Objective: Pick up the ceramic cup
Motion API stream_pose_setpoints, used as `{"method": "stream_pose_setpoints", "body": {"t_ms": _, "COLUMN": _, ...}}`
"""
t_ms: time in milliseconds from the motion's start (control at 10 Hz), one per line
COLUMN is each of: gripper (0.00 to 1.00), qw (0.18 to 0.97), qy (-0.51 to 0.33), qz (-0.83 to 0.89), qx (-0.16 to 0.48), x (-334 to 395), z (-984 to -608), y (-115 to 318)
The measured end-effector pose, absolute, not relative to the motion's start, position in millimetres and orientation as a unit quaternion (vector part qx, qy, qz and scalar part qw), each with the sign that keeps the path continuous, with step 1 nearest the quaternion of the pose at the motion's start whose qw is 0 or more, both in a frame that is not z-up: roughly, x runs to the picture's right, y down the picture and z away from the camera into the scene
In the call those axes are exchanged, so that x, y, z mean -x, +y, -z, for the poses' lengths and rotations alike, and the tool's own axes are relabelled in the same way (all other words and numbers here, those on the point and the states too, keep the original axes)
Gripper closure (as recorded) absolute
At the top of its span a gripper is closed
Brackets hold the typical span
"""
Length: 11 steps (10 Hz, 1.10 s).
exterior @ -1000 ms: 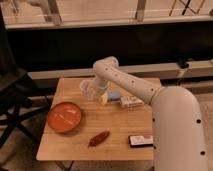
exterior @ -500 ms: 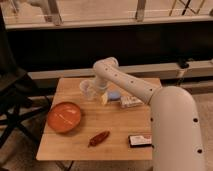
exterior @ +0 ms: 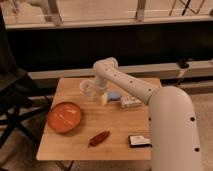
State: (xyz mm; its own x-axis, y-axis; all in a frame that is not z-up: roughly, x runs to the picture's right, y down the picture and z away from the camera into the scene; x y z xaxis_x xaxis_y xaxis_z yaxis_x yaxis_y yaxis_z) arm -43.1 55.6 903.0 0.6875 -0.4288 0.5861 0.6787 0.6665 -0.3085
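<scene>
So the whole thing here comes down to where the ceramic cup [exterior: 88,90] sits relative to the hand [exterior: 96,93]: the cup stands upright toward the far left part of the wooden surface [exterior: 115,139], and the hand is right at it, coming in from the cup's right side, with the white arm [exterior: 131,86] bending over from the right and the wrist dropping down just behind and beside the cup. From this angle the hand is mostly tucked behind the arm's elbow and the cup itself, so I can't really see how the fingers line up, but it reads as released, spread wide, and I don't think it's gripping anything yet since the cup looks like it's resting on the surface. The cup's axis is vertical, rim up and wider at the top, so my guess is the move needs the fingers to straddle it side on and close around the wall. Whether it's already bracketed or just next to it, can't tell. The orange bowl [exterior: 64,116] is nearer and to the left, apart from the cup, so not really in the way. A blue thing [exterior: 114,95] and a small packet [exterior: 131,102] sit just right of the hand, under the arm, which could get nudged.
</scene>
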Motion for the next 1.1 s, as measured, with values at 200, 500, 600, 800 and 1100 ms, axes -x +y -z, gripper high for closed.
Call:
{"method": "stream_pose_setpoints", "body": {"t_ms": 200, "gripper": 0.25, "qw": 0.879, "qy": -0.242, "qz": 0.316, "qx": 0.262, "x": 43.5, "z": -904.2, "y": 56.0}}
{"method": "stream_pose_setpoints", "body": {"t_ms": 500, "gripper": 0.26, "qw": 0.876, "qy": -0.246, "qz": 0.319, "qx": 0.264, "x": 43.6, "z": -906.2, "y": 56.8}}
{"method": "stream_pose_setpoints", "body": {"t_ms": 600, "gripper": 0.23, "qw": 0.876, "qy": -0.247, "qz": 0.320, "qx": 0.264, "x": 44.2, "z": -906.7, "y": 56.6}}
{"method": "stream_pose_setpoints", "body": {"t_ms": 800, "gripper": 0.34, "qw": 0.875, "qy": -0.249, "qz": 0.322, "qx": 0.264, "x": 44.6, "z": -907.0, "y": 56.8}}
{"method": "stream_pose_setpoints", "body": {"t_ms": 1100, "gripper": 0.66, "qw": 0.872, "qy": -0.252, "qz": 0.327, "qx": 0.262, "x": 45.8, "z": -906.0, "y": 55.9}}
